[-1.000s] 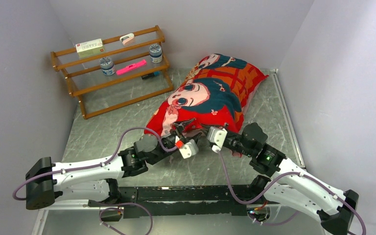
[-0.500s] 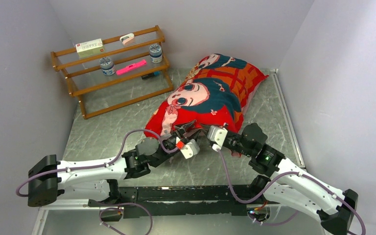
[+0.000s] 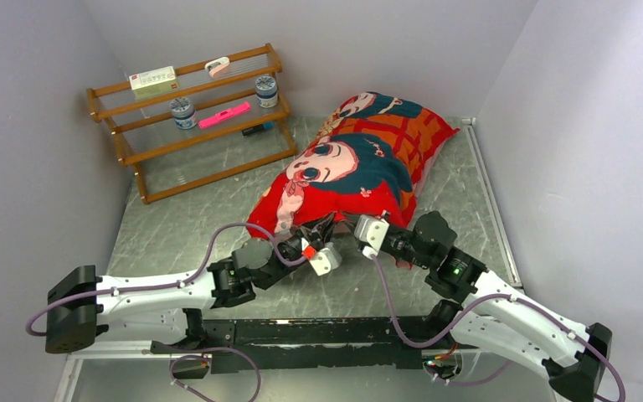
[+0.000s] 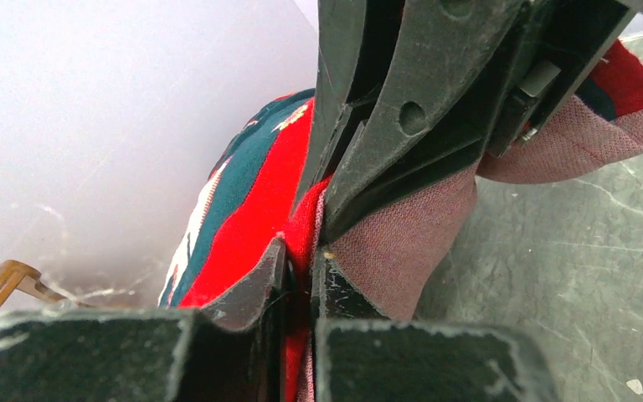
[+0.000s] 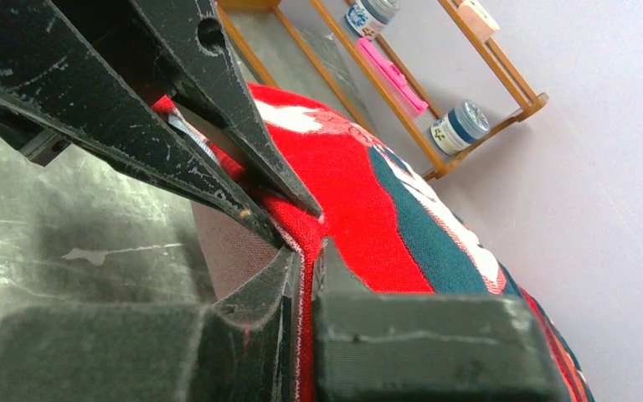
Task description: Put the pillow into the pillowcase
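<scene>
The red pillowcase with teal-haired cartoon faces lies plump and slanted across the table, its open end toward the arms. The pillow is hidden; no white shows. My left gripper is shut on the case's hem at that near end, red cloth and pink reverse pinched between its fingers. My right gripper is shut on the same hem just beside it. In the left wrist view the pillowcase runs away behind the right gripper's fingers; in the right wrist view the pillowcase lies under the left gripper's fingers.
A wooden rack with jars, a pink item and a small box stands at the back left, also in the right wrist view as the rack. Grey walls close in left, back and right. The marbled table shows bare left of the case.
My left gripper has closed from half open onto the pillowcase hem, and its arm has crept slightly toward the case. The right gripper has held its grip without moving.
</scene>
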Robot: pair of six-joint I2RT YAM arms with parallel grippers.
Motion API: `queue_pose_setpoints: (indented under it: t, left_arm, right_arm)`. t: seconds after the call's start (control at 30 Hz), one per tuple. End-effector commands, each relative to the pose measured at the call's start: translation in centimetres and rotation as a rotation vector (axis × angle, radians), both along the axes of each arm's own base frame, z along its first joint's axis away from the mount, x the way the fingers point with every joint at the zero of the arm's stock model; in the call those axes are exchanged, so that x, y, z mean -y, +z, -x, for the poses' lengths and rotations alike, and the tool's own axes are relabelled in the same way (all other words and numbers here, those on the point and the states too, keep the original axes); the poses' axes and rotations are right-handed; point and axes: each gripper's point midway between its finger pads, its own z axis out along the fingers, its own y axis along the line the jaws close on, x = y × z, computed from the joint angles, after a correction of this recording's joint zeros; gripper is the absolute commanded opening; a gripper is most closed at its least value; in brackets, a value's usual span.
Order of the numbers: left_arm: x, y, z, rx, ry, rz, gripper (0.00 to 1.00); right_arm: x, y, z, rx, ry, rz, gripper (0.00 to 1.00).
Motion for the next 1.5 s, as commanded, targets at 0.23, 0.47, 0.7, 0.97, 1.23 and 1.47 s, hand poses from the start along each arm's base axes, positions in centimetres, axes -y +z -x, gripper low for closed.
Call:
queue_pose_setpoints:
  t: [0.23, 0.47, 0.7, 0.97, 1.23, 1.47]
  left_arm:
    - [-2.0, 2.3, -1.1, 0.026, 0.013, -0.109, 0.05]
    - [-3.8, 1.4, -1.0, -0.005, 0.001, -0.089, 0.60]
    - [-3.4, 0.6, -0.4, -0.017, -0.031, -0.120, 0.63]
    - [-2.2, 0.3, 0.8, -0.035, -0.125, -0.151, 0.60]
    - [-0.5, -0.3, 1.6, -0.079, -0.205, -0.211, 0.59]
    - [0.6, 0.2, 1.0, -0.058, -0.202, -0.181, 0.55]
  right_arm:
    - [0.5, 5.4, 1.8, 0.150, 0.061, -0.122, 0.00]
    - [0.0, 6.9, 1.6, 0.030, 0.057, -0.201, 0.00]
    - [0.1, 7.1, 1.3, -0.038, 0.031, -0.238, 0.00]
    - [0.3, 7.2, 1.5, -0.024, 0.032, -0.252, 0.00]
    - [0.6, 7.7, 2.0, 0.056, 0.054, -0.299, 0.00]
    - [0.5, 7.9, 2.5, 0.090, 0.080, -0.336, 0.00]
